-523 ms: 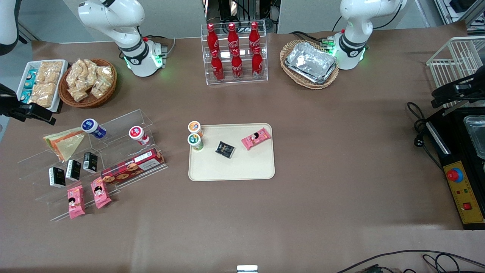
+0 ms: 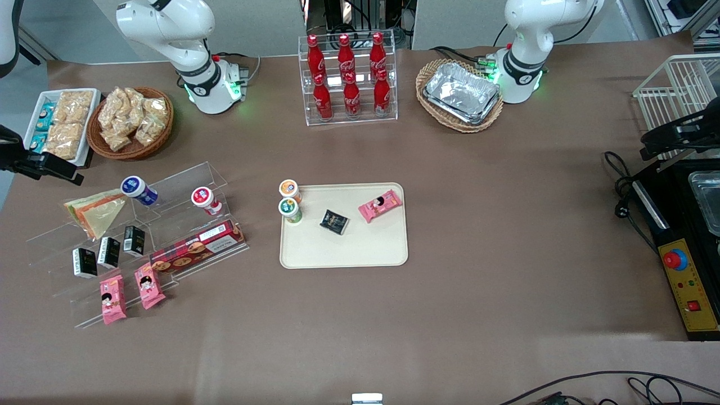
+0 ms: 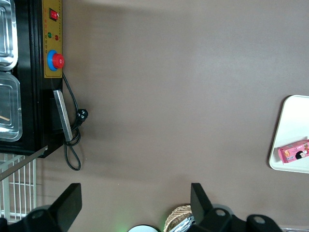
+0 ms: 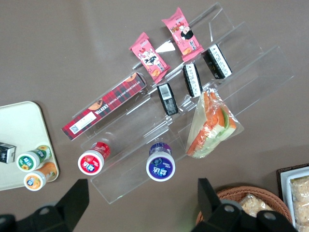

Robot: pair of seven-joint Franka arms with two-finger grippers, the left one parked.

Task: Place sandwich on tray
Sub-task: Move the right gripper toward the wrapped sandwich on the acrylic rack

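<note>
The sandwich (image 2: 98, 211) (image 4: 212, 126), a clear-wrapped wedge with orange and green layers, lies on the top step of a clear acrylic shelf (image 2: 169, 185), beside a blue-lidded cup (image 2: 135, 188). The cream tray (image 2: 343, 247) (image 4: 19, 130) sits mid-table, apart from the shelf, holding a black packet (image 2: 334, 221) and a pink packet (image 2: 381, 205). My gripper (image 2: 64, 170) (image 4: 142, 205) hangs open high above the table at the working arm's end, farther from the front camera than the sandwich, with nothing between its fingers.
The shelf also carries a red-lidded cup (image 2: 203, 198), black packets (image 2: 108, 251), a tartan biscuit box (image 2: 197, 247) and pink snack packets (image 2: 112, 298). A wicker basket (image 2: 132, 121) and white snack tray (image 2: 59, 124) stand near the gripper. Two cups (image 2: 289, 199) sit at the tray's edge.
My gripper has hardly moved. Nothing on the table has moved.
</note>
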